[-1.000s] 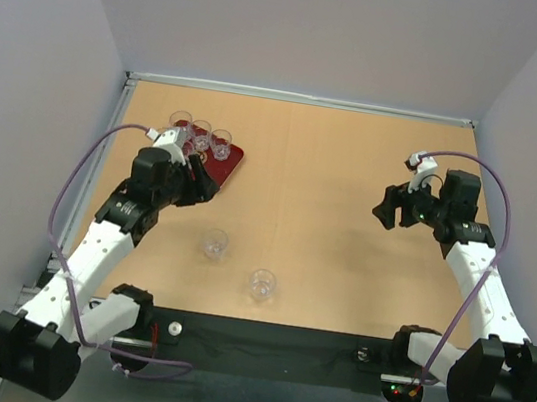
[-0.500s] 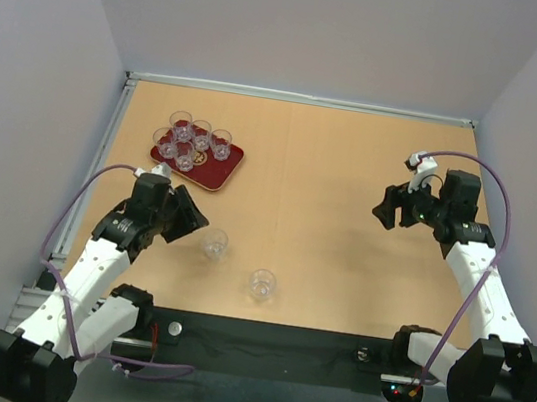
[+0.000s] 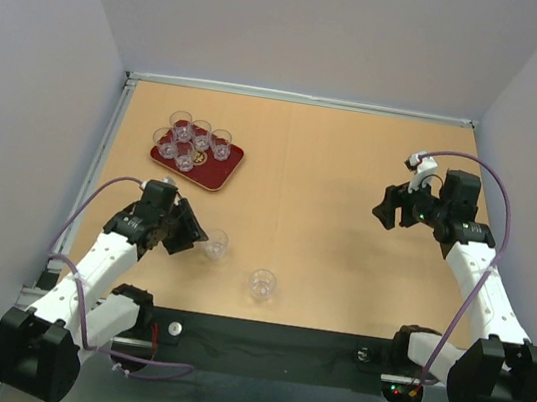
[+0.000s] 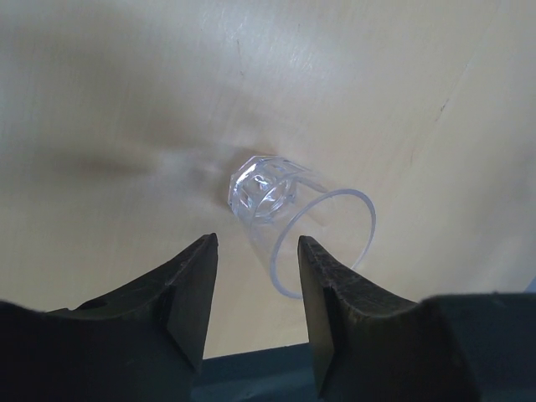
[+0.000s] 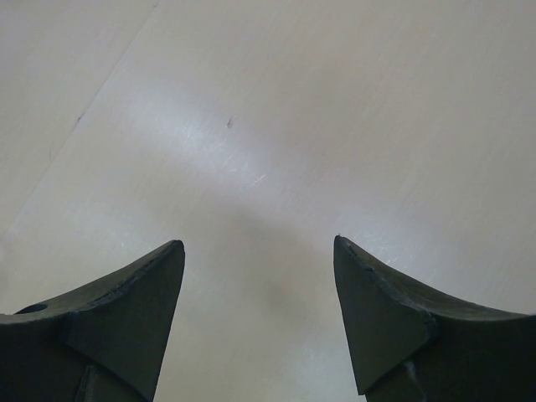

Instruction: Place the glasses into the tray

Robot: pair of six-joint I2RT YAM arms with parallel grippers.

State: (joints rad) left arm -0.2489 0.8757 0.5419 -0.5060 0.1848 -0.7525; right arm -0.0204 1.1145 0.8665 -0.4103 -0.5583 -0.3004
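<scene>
Pale wood tabletop [image 3: 339, 272], boxed in by plain grey walls [image 3: 315, 26] on three sides, fills my overhead feed. At its far left sits the dark red tray [image 3: 221, 178]. Five glasses [image 3: 185, 157] stand upright inside it, bunched toward its far-left part so that the near-right strip of red shows bare. Two more tumblers stand on the wood, well apart from the tray. The first loose glass [image 3: 215, 244] is on the near-left part of the table, just beside my left gripper [image 4: 257, 243]. The second loose glass [image 3: 261, 283] stands near it, closer to the near edge and further right, not touching it.

On my left wrist feed the first loose glass is upright just ahead of the fingertips. It sits offset toward the right-hand finger [image 4: 331, 293], whose tip hides part of the rim. I cannot tell whether that finger touches the glass. The left jaws are parted and grasp nothing. The left arm [image 3: 103, 262] lies along the table's left side, between the near edge and the tray.

My right gripper [image 5: 256, 240] hangs over bare wood at the far right, well apart from every glass, jaws spread wide and released. Purple cables [image 3: 504, 226] loop off both arms. A black strip [image 3: 267, 347] runs along the near edge between the two arm bases, with a small white round thing [image 3: 172, 328] on it.
</scene>
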